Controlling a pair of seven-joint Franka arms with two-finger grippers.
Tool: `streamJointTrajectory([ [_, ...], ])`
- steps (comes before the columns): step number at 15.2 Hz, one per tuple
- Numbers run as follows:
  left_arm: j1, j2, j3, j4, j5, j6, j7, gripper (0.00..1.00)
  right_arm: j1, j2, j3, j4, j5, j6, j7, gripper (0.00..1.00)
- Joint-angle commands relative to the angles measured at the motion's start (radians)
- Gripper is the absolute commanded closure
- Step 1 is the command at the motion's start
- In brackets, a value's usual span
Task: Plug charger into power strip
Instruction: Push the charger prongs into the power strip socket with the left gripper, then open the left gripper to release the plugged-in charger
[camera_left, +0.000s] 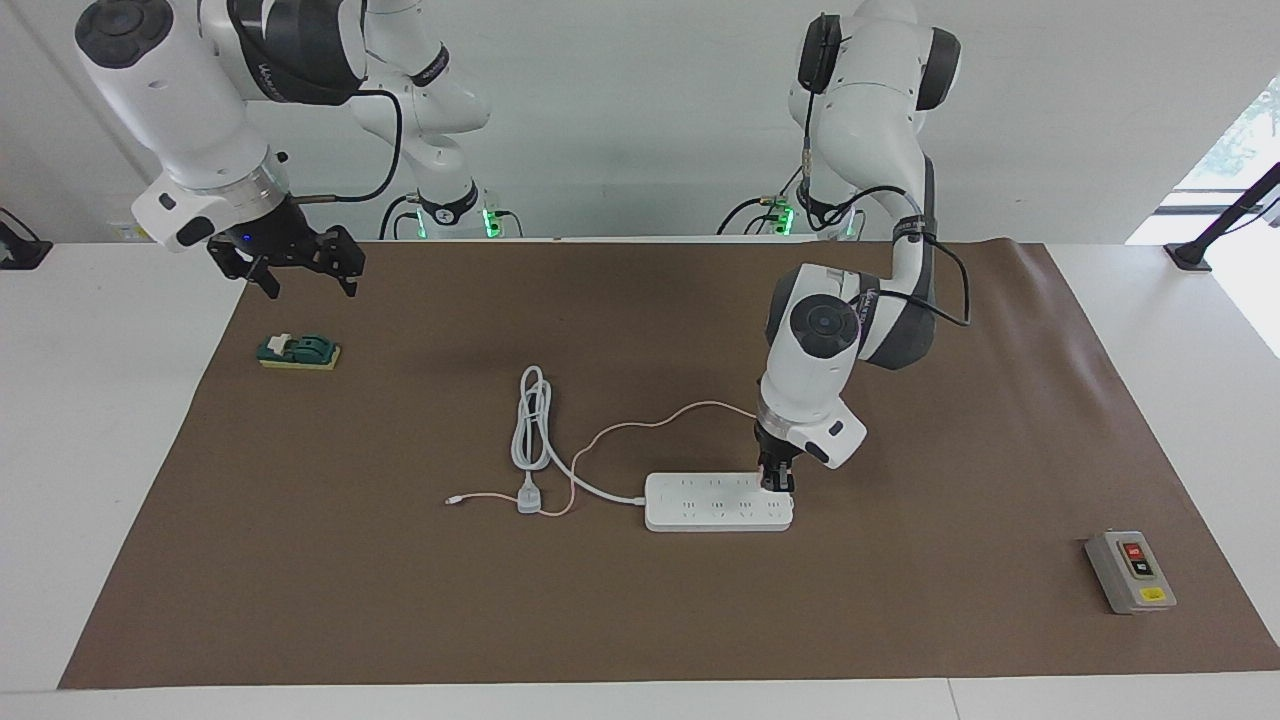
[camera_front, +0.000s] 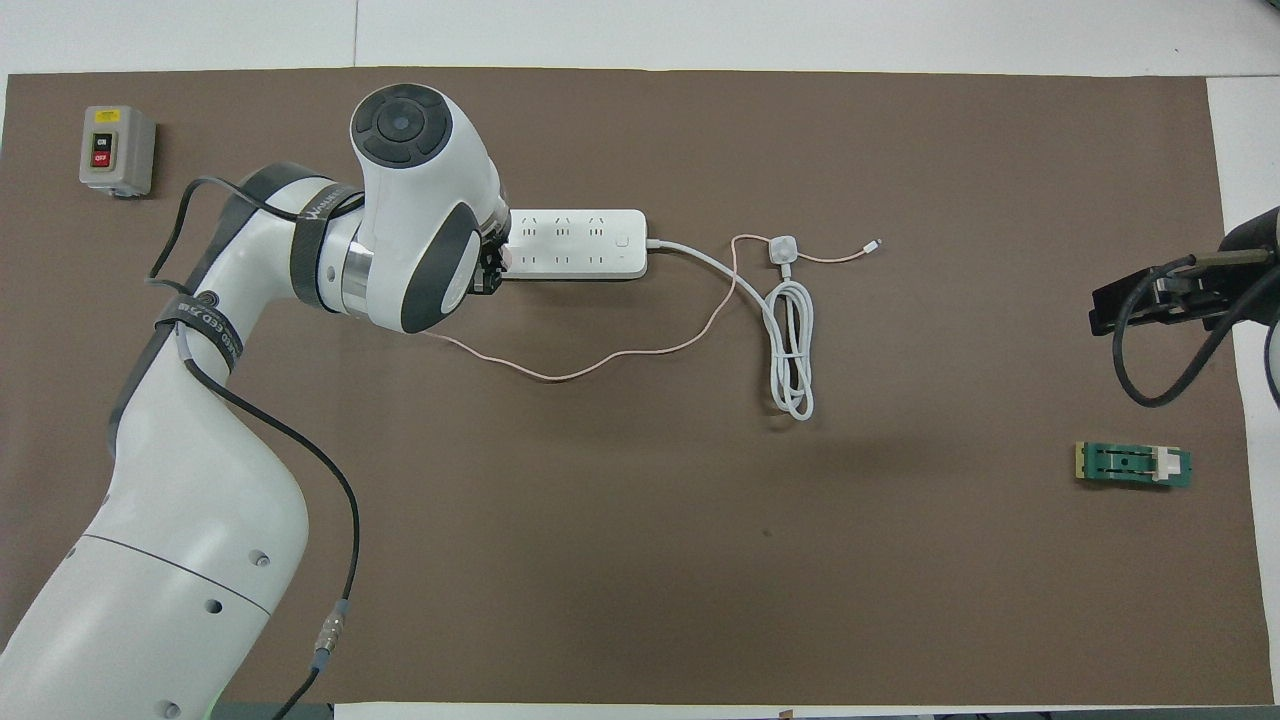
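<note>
**Charger held at the strip's end socket, left claw on top of it**

- Left claw is down at the power strip, at the strip's end toward the left arm's end of the counter. Fingers pressed together, pinching the charger; only a sliver of pink shows between them. Prongs are hidden, so I cannot tell whether they are seated or only resting on the socket face.
- Key relation: the charger sits directly under the claw and over the strip's row nearer the robots. Judgement: the coming move is to open the claw and let go of the charger.
- Strip's long axis runs along the counter's length, between the 2 arm ends. Its thick white cord leaves the end toward the right arm and loops into a coil with its plug.
- The charger's pink cable trails slack from the claw toward the coil, so it should not drag.
- Left arm is plainly the nearer one. Right claw waits, spread, up over the brown mat's corner, above the green block.
- Room: bare mat all round the strip; the grey switch box is well apart. The strip lies loose, so a skewed push could shift it.
</note>
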Motion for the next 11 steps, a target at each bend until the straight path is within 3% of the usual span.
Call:
streamJointTrajectory([
  [1, -0.005, 0.057, 0.009, -0.001, 0.015, -0.009, 0.057, 1.0, -0.016, -0.009, 0.01, 0.003, -0.004, -0.016, -0.021, 0.0],
  [2, 0.0, 0.051, 0.011, 0.009, 0.011, -0.01, 0.076, 1.0, -0.016, -0.009, 0.01, 0.003, -0.004, -0.016, -0.021, 0.0],
  [3, 0.0, 0.036, 0.011, 0.023, 0.007, -0.01, 0.082, 0.67, -0.016, -0.009, 0.01, 0.003, -0.002, -0.016, -0.021, 0.0],
  [4, 0.001, 0.019, 0.011, 0.025, 0.008, -0.01, 0.08, 0.22, -0.016, -0.009, 0.01, 0.003, -0.004, -0.016, -0.021, 0.0],
  [6, 0.012, -0.03, 0.015, 0.025, 0.011, -0.024, 0.09, 0.07, -0.016, -0.009, 0.01, 0.003, -0.002, -0.016, -0.021, 0.0],
  [11, 0.07, -0.102, 0.02, 0.1, 0.005, -0.183, 0.197, 0.06, -0.016, -0.009, 0.01, 0.003, -0.004, -0.016, -0.021, 0.0],
])
